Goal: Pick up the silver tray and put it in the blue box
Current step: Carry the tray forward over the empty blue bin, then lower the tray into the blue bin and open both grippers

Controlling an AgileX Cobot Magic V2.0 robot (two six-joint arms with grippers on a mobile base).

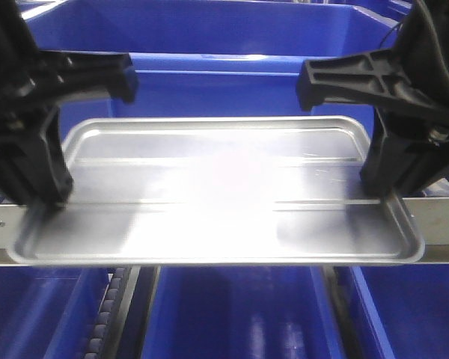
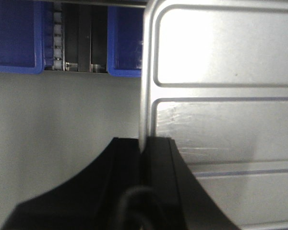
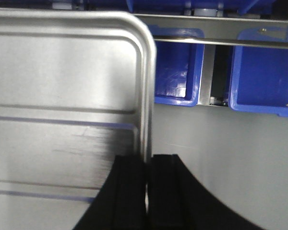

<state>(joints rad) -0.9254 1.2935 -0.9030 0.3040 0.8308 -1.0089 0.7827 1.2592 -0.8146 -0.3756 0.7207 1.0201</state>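
The silver tray lies level in the middle of the front view, long side across, its two ridges showing. My left gripper is shut on its left rim, and my right gripper is shut on its right rim. In the left wrist view the jaws pinch the tray rim edge-on. In the right wrist view the jaws pinch the tray rim the same way. The blue box stands just behind the tray, open and wider than it. I cannot tell whether the tray is resting or lifted.
A flat steel rail runs across under the tray's front part. Blue bins sit below it, with a roller track at lower left. A grey surface lies beside the tray, with more blue bins past it.
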